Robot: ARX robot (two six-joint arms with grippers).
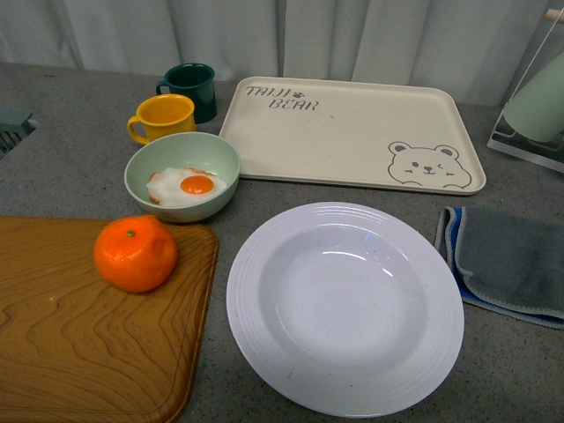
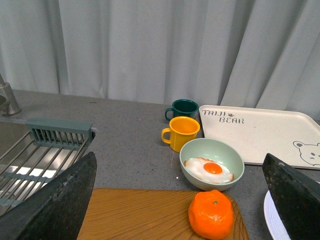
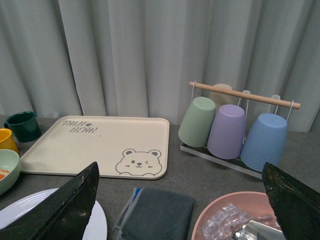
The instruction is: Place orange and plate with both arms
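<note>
The orange [image 1: 136,253] rests on the far right part of a wooden cutting board [image 1: 79,352] at the front left. To its right, on the counter, lies the white plate [image 1: 345,304], with nothing on it. Neither gripper shows in the front view. In the left wrist view my left gripper [image 2: 179,165] is open and held above the board, with the orange [image 2: 211,214] between its spread fingers [image 2: 55,200] and well apart from them; the plate's rim [image 2: 272,220] peeks in beside one finger. My right gripper [image 3: 180,167] is open over the counter, with the plate's edge [image 3: 101,225] by one finger.
Behind the orange stands a pale green bowl [image 1: 182,174] with a fried egg, then a yellow mug [image 1: 164,116] and a dark green mug [image 1: 191,88]. A cream bear tray [image 1: 352,132] lies at the back, a grey cloth [image 1: 511,260] right of the plate. A cup rack [image 3: 235,125], a pink bowl of ice [image 3: 235,220], a sink [image 2: 35,155].
</note>
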